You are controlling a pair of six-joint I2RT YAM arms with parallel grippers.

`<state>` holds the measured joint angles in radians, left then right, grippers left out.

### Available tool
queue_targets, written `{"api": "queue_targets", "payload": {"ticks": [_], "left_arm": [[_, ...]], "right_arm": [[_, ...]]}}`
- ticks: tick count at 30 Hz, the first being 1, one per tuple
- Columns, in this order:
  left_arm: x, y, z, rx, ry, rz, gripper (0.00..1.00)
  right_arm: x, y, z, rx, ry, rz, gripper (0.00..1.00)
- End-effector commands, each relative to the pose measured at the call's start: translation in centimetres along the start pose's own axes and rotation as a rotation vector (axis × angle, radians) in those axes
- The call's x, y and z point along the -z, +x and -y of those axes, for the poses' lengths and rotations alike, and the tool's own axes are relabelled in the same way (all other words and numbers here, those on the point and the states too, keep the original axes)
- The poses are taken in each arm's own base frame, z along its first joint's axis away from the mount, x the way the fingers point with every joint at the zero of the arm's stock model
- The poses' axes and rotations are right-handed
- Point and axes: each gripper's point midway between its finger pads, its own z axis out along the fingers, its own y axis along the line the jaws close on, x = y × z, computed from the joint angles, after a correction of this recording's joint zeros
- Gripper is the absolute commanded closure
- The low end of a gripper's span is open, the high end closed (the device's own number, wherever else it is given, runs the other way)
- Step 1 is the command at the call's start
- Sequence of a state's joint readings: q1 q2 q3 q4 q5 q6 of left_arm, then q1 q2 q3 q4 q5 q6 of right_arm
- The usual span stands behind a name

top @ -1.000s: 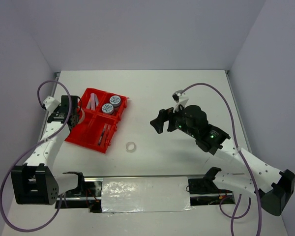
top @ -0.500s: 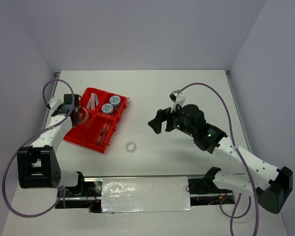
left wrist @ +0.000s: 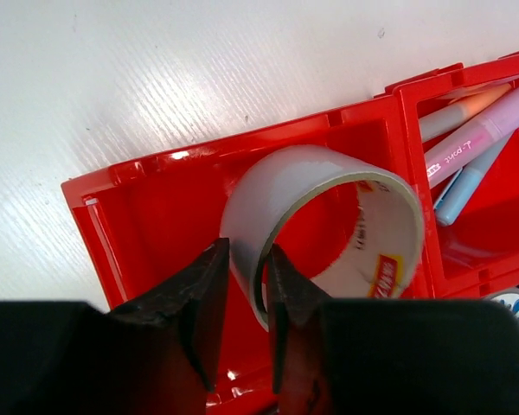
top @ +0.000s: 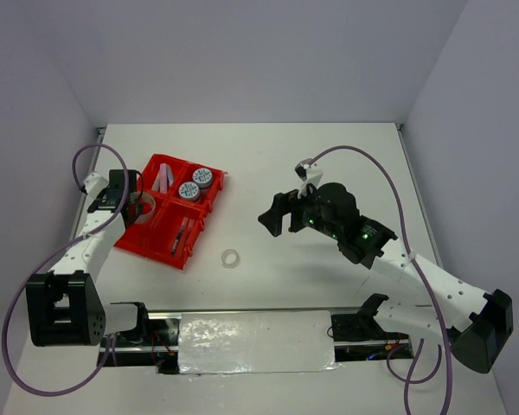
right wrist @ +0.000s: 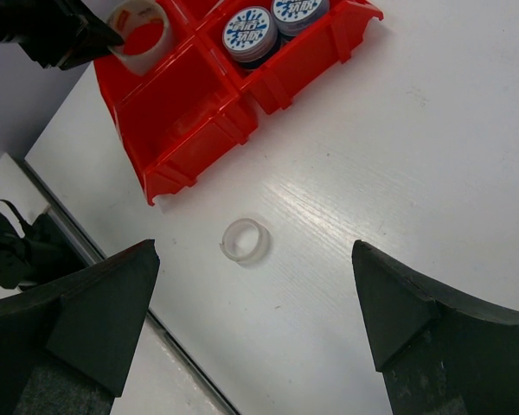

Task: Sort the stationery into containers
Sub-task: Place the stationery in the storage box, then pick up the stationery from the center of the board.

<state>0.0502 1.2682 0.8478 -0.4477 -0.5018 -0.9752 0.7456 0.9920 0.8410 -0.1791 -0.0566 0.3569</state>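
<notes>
Bright red plastic tray, four compartments: lies at left of white table. Right gripper: hovers wide open, empty, probably lining up on small translucent ring loose on table. Left gripper: straddles wall of grey tape ring inside tray's left compartment, narrowly parted, seemingly to deposit it; pinching or released, cannot tell.

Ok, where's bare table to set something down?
Free: the table beyond the red tray, and the wide stretch right of the loose tape ring. Tight: the tray's left edge, where the left end effector sits; the right end effector hovers mid-table.
</notes>
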Motion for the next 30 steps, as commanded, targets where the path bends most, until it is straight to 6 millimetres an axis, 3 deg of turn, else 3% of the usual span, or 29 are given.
{"api": "queue_targets", "payload": {"ticks": [1,6,8,10,13,15,17,18,20,21,24,25,26,27,30], "left_arm": [[0.6,-1.2,-0.3,0.009,-0.002,0.048,0.63],[-0.1,-0.9,-0.3,0.000,-0.010,0.043,0.36],[-0.6,-0.3,0.1,-0.009,0.005,0.025,0.36],[-0.9,0.1,0.2,-0.005,0.009,0.008,0.29],[-0.3,-0.2,0.6,-0.004,0.031,0.008,0.23],[0.6,-0.7,1.9,-0.025,0.105,0.013,0.22],[3.0,-1.3,4.1,-0.047,0.219,0.038,0.21],[5.3,-1.1,6.6,-0.112,0.332,0.064,0.18],[7.8,-0.5,8.7,-0.169,0.414,0.076,0.17],[10.7,0.8,11.0,-0.261,0.510,0.081,0.17],[13.9,3.6,13.1,-0.401,0.585,0.071,0.18],[15.4,6.2,13.5,-0.465,0.621,0.044,0.19],[15.8,7.7,13.3,-0.512,0.624,0.026,0.19],[16.3,10.7,12.8,-0.583,0.640,-0.014,0.20],[15.6,15.6,10.0,-0.672,0.602,-0.093,0.21]], "right_arm": [[-0.3,-1.6,-1.0,-0.003,-0.039,0.049,0.00],[-0.4,-1.5,-1.1,-0.003,-0.044,0.042,0.00],[-0.4,-1.6,-1.0,0.001,-0.041,0.043,0.00],[-0.4,-1.6,-0.9,0.004,-0.036,0.042,0.00],[-0.4,-1.6,-0.9,0.005,-0.034,0.041,0.00],[-0.3,-1.8,-0.9,0.004,-0.035,0.047,0.00],[-0.2,-2.1,-1.0,0.000,-0.036,0.058,0.00],[0.1,-2.3,-1.0,-0.006,-0.031,0.072,0.00],[0.8,-2.9,-0.9,-0.011,-0.026,0.107,0.00],[1.2,-3.3,-0.8,-0.016,-0.012,0.129,0.00],[2.5,-3.8,-0.7,-0.021,-0.006,0.157,0.00],[3.0,-4.0,-0.4,-0.021,0.016,0.169,0.00],[3.2,-4.0,-0.2,-0.020,0.024,0.169,0.00],[3.4,-3.9,0.0,-0.021,0.034,0.169,0.00],[4.2,-3.8,0.6,-0.023,0.069,0.169,0.00]]}}
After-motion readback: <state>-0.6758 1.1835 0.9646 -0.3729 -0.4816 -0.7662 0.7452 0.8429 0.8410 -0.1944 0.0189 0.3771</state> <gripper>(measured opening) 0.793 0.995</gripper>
